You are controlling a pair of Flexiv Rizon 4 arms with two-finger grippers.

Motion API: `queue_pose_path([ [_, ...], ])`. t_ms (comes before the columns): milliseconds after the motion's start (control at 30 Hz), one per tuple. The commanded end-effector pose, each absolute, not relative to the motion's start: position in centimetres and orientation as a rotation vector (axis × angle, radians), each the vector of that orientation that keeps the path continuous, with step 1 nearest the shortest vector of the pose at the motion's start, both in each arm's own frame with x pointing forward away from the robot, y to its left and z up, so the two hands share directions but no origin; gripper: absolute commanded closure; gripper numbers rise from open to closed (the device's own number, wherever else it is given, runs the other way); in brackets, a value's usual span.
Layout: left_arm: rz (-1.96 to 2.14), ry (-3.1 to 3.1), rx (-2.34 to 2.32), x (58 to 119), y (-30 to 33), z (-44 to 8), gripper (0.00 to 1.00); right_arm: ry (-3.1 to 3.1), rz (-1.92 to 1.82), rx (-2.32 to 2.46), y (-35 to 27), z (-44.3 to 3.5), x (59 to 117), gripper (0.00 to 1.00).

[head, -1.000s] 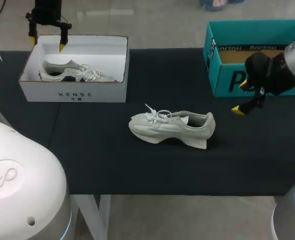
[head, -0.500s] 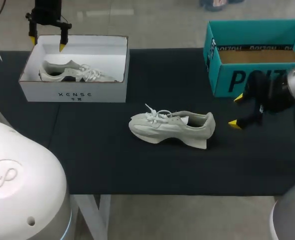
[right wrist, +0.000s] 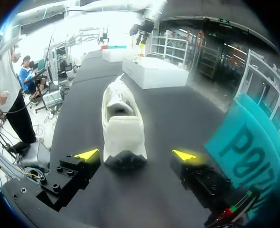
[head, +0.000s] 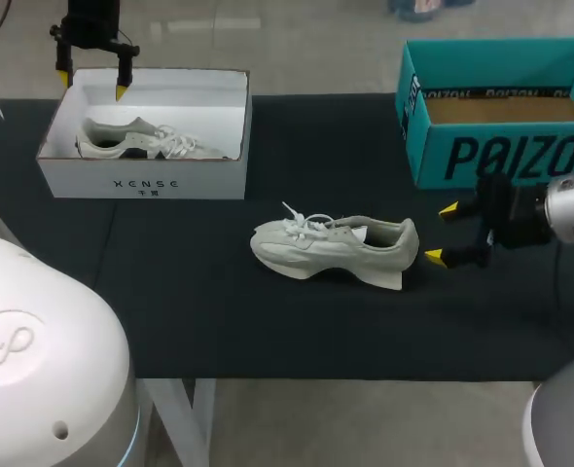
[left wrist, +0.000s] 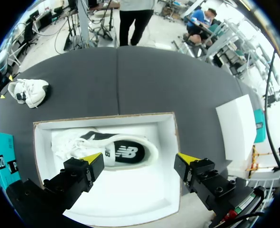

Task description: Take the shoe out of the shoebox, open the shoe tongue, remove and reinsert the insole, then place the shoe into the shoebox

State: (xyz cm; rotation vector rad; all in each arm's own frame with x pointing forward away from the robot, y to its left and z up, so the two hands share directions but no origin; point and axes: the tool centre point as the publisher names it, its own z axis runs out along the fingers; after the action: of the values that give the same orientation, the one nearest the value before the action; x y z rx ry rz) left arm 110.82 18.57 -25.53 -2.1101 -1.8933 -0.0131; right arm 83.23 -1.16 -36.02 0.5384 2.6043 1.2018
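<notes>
Your pale shoe (head: 336,248) sits upright on its chunky, wavy sole near the middle of the table (head: 219,321), on the dark, matte cloth, outside either box. Its white laces are loose at the toe end and the padded heel faces the table's right edge. Just beside that heel, not touching, hangs your right claw (head: 441,233), spread wide, its yellow tips level with the shoe's back; from the wrist the heel (right wrist: 123,126) lies just ahead of the gap.

Farther back, at the far right corner, stands a teal box (head: 501,156) with a brown cardboard inside. At the far left corner the white shoebox (head: 141,180) holds a second shoe (head: 136,139) sitting on its sole. Your left claw (head: 92,83) hovers spread over the box's far rim, gripping nothing.
</notes>
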Motion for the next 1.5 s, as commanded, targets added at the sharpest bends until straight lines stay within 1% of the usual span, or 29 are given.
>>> queue_pose_path([
  [33, -0.011, -1.891, -2.109, 111.0, 18.6, -25.5, 0.00, 2.523, 1.332, 0.529, 0.5, -38.7, 84.0, 0.00],
  [700, -0.011, -1.891, -2.109, 111.0, 18.6, -25.5, 0.00, 2.574, 1.377, 0.493, 4.1, -41.7, 84.8, 0.00],
  [1067, -0.011, -1.891, -2.109, 111.0, 18.6, -25.5, 0.00, 2.630, 1.367, 0.436, 4.9, -42.4, 85.3, 0.00],
  [1100, -0.011, -1.891, -2.109, 111.0, 18.6, -25.5, 0.00, 2.641, 1.360, 0.426, 4.9, -42.4, 85.3, 0.14],
  [1133, -0.011, -1.891, -2.109, 111.0, 18.6, -25.5, 0.00, 2.650, 1.353, 0.414, 4.9, -42.4, 85.4, 0.60],
  [1167, -0.011, -1.891, -2.109, 111.0, 18.6, -25.5, 0.00, 2.659, 1.352, 0.401, 4.9, -42.4, 85.5, 0.78],
  [1200, -0.011, -1.891, -2.109, 111.0, 18.6, -25.5, 0.00, 2.669, 1.345, 0.385, 4.9, -42.4, 85.5, 0.99],
  [1500, -0.011, -1.891, -2.109, 111.0, 18.6, -25.5, 0.00, 2.782, 1.325, 0.171, 4.2, -41.6, 86.4, 1.00],
])
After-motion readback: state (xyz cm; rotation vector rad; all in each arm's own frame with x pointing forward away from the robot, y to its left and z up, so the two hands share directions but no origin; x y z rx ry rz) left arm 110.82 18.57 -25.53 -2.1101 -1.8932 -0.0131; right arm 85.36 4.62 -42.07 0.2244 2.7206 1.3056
